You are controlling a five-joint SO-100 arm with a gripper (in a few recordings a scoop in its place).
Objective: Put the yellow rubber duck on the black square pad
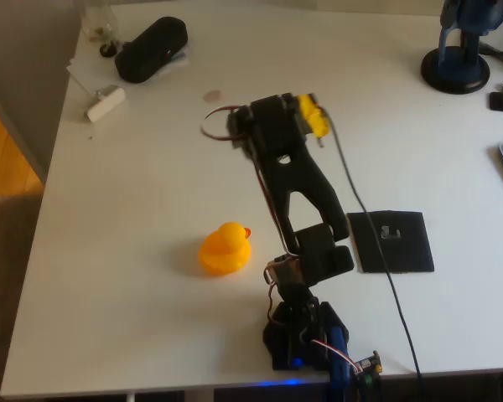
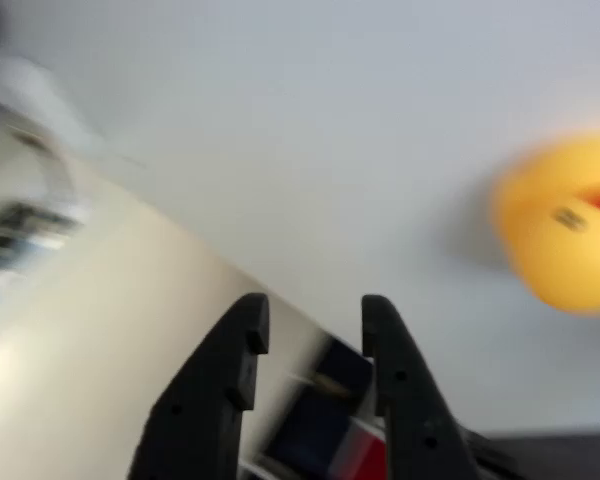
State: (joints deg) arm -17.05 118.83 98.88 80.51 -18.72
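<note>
Overhead view first: the broad white table [image 1: 134, 301] bears everything, and over its middle stretches the black robot arm [image 1: 298, 180], folded back on itself from a base at the near edge. A small yellow tape-wrapped part [image 1: 312, 115] sits at the arm's far end. To the right of the arm lies the thin flat matte black square pad [image 1: 394, 243], flat on the table with a small pale mark near its far edge and a dark cable crossing its left part. At the far left corner rests a dark oblong pouch with rounded ends [image 1: 151, 48], near a small white cylinder [image 1: 106, 103].

Left of the arm's lower section, the small orange-yellow rubber duck [image 1: 225, 249] stands upright on bare table, its red-orange beak pointing right toward the arm. It is well apart from the pad, with the arm between them.

Wrist view, blurred: the black two-finger gripper [image 2: 314, 320] shows with its jaws a narrow gap apart and nothing between them. The duck [image 2: 565, 225] appears at the right edge, off to the side of the fingers [image 2: 225, 360] and not touching them.
</note>
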